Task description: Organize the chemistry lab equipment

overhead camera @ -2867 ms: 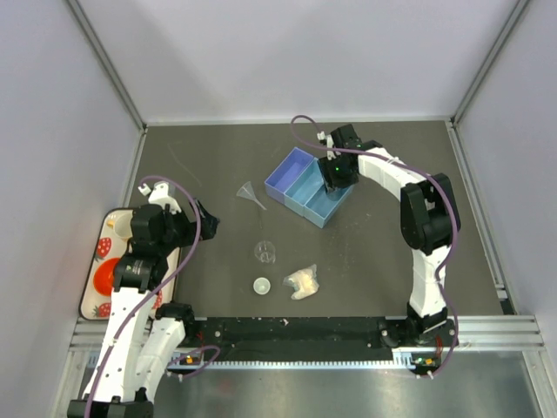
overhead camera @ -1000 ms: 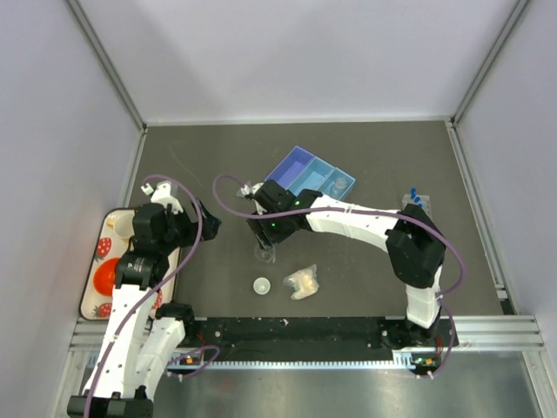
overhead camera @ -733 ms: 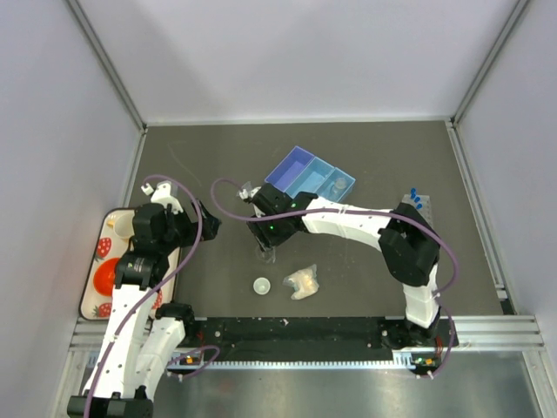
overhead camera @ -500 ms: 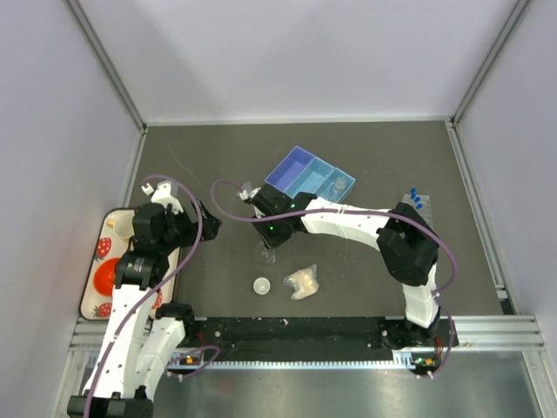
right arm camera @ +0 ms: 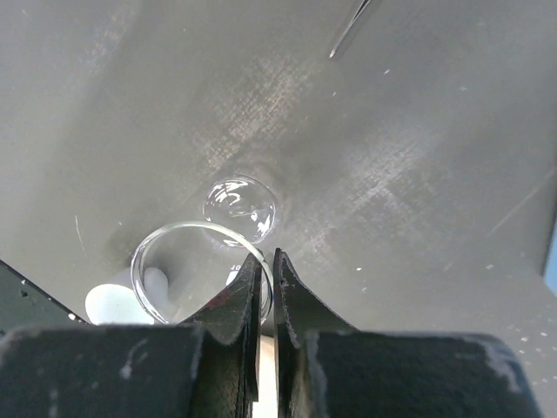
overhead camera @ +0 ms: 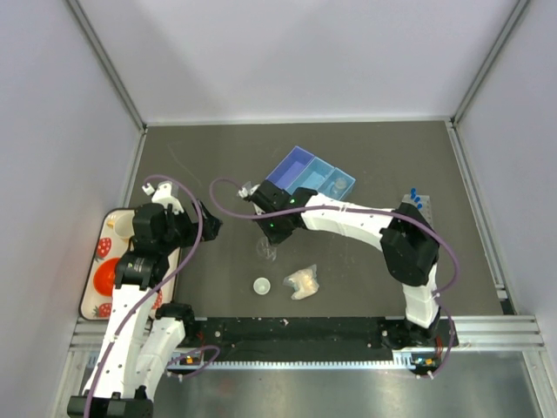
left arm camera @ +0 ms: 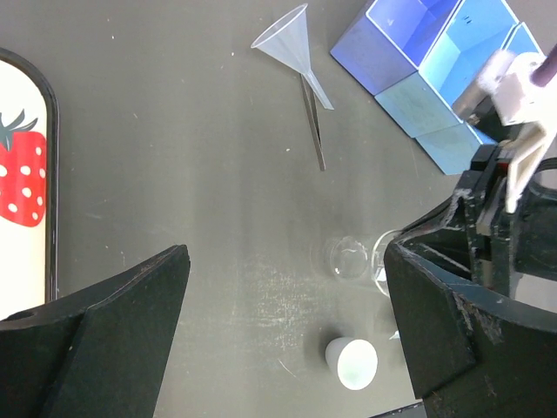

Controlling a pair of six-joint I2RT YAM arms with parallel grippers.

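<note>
**Flask rim pinched by the right gripper; lift not yet made**

At the far left, the strawberry-print tray (overhead camera: 98,266) is left alone, and the left gripper (left arm camera: 287,252) is held just beside it, above the table, with its jaws spread wide and nothing between them. No change is seen in that arm over the last few seconds.

Further right, a clear funnel (left arm camera: 291,39) and a thin rod (left arm camera: 313,131) are seen lying on the dark table (overhead camera: 200,165). Next comes the tiny clear flask (right arm camera: 239,209), near the middle of the table. The right gripper (right arm camera: 264,261), which was over the blue bin (overhead camera: 309,174) a few seconds ago, has been brought across to it. Its jaws, apart a second ago, are now closed on the glass rim, with the wall nipped between them. The flask appears tilted in the wrist views; whether it has left the table cannot be told.

The small white round dish (overhead camera: 261,285) and the pale yellowish packet (overhead camera: 302,281) are found just in front of the flask, untouched. At the far right, the clear tube rack (overhead camera: 418,209) is partly hidden by the right arm.

The grasp is judged complete, so a lift and a carry are expected next. The thin, slippery rim may slide or twist in so narrow a pinch.
</note>
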